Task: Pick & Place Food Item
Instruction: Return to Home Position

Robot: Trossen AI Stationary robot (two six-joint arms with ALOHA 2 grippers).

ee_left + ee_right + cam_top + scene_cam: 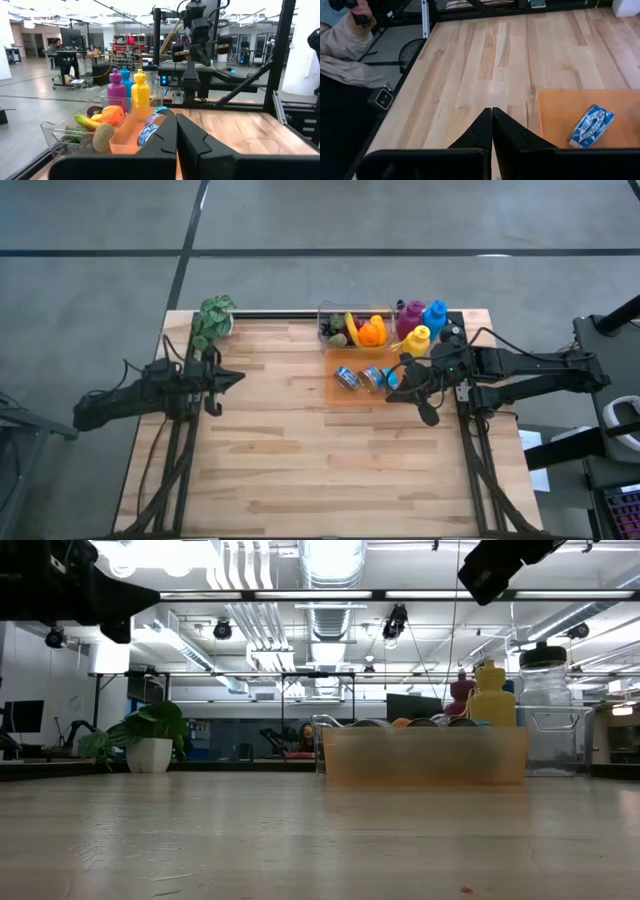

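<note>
left gripper [176, 131] sits at nine o'clock over the table [300, 470], fingers pressed together; right gripper [492, 119] hangs at three o'clock beside the orange tray [345, 398], fingers together too.

A potted plant [213, 320] with speckled green leaves stands in a white pot at the back left corner of the pale wooden table [300, 450], which sits on a grey floor [350, 215] crossed by dark lines. In the room beyond, a person [56, 46] is at a desk well behind the table, under ceiling ducts [330, 565] and bright lights. Just off one table edge a person's beige sleeve [347, 55] shows, the hand gripping something dark.
</note>
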